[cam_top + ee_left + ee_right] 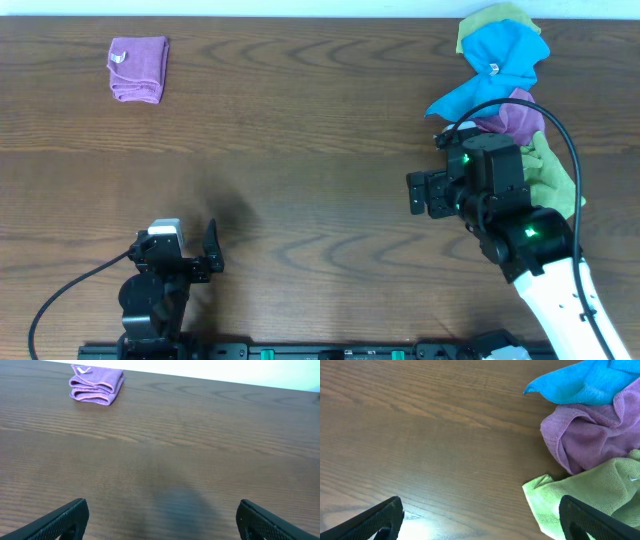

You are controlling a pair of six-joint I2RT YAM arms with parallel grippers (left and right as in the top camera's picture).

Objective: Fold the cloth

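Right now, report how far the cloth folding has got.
Done: the purple cloth lies folded in layers at the far left, tag on top. In hand: nothing; the left pincer and right pincer are both open and empty. Left: apparently nothing for it; the pile of other cloths sits crumpled.

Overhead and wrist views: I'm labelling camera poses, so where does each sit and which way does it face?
Overhead: above the table, looking straight down; left arm and right arm show.
Left wrist: low behind the open left gripper, facing across the table at the folded cloth.
Right wrist: low behind the open right gripper, facing the pile of cloths.
Shared: overhead and left wrist both show the cloth; overhead and right wrist the pile.
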